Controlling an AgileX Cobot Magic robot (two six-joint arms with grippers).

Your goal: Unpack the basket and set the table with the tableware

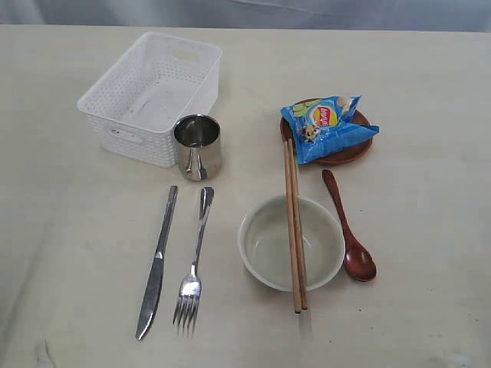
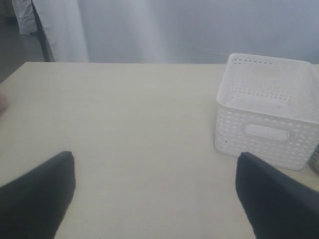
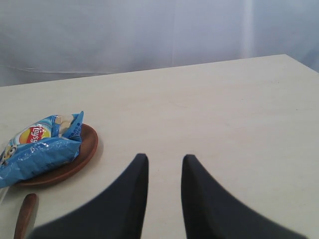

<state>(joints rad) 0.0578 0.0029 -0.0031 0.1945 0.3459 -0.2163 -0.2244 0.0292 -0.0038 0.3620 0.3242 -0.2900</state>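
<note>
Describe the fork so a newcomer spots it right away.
Start at the white basket with the steel cup at its near corner. Nearer the camera than the cup, two steel utensils lie side by side. The fork is the one closer to the cream bowl, ending in tines, unlike the smooth-bladed knife.

Plate point(image 1: 345, 156) mostly hidden under chip bag point(image 1: 328, 126); spoon point(image 3: 25, 216) cut by frame edge in right wrist view.
</note>
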